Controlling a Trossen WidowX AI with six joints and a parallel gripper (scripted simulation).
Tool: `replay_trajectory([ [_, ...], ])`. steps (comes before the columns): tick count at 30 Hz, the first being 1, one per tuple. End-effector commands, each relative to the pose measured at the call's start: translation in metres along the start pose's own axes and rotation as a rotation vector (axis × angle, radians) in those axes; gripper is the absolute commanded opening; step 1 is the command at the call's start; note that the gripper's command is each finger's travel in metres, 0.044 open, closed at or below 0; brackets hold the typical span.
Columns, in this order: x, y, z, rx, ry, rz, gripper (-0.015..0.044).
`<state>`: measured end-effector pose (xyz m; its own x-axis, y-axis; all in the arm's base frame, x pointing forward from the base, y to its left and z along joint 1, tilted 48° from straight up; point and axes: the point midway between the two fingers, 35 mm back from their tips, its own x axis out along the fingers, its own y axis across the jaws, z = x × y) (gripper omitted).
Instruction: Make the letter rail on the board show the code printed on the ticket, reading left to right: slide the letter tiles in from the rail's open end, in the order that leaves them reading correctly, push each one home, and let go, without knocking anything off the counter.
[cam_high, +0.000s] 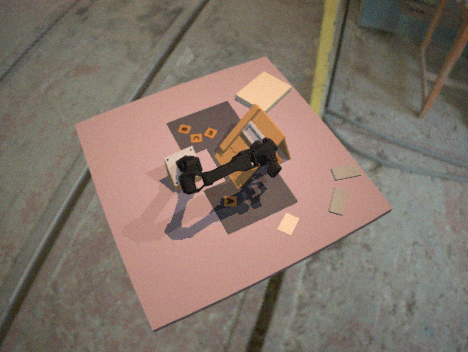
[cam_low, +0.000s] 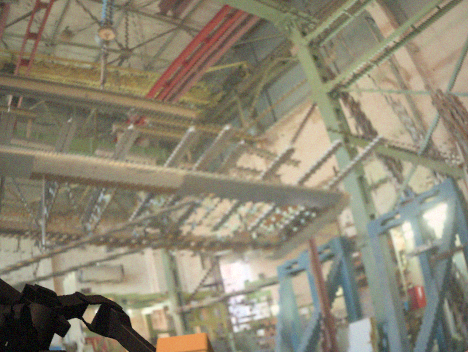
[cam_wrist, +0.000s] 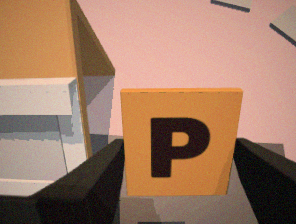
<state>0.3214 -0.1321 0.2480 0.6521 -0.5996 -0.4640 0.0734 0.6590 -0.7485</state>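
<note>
Gripper partly open, clamped on P tile, right of board in wrist view. Three tiles lie together on the far dark mat.

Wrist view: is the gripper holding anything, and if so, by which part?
Yes: the gripper holds the orange P tile by its left and right side edges, lettered face toward the wrist camera.

The robot's arm is matte black, with blocky, angular joint housings and a slimmer link between bulkier ends, rising from a pale, square-cornered base plate dotted with small dark screw holes, while its end effector has dark, tapering fingers.
</note>
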Motion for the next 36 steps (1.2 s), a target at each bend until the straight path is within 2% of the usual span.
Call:
replay_trajectory([
  [1,0.001,0.003,-0.002,0.004,0.005,-0.001,0.0],
  [36,0.001,0.021,-0.002,0.004,0.005,0.0,0.0],
])
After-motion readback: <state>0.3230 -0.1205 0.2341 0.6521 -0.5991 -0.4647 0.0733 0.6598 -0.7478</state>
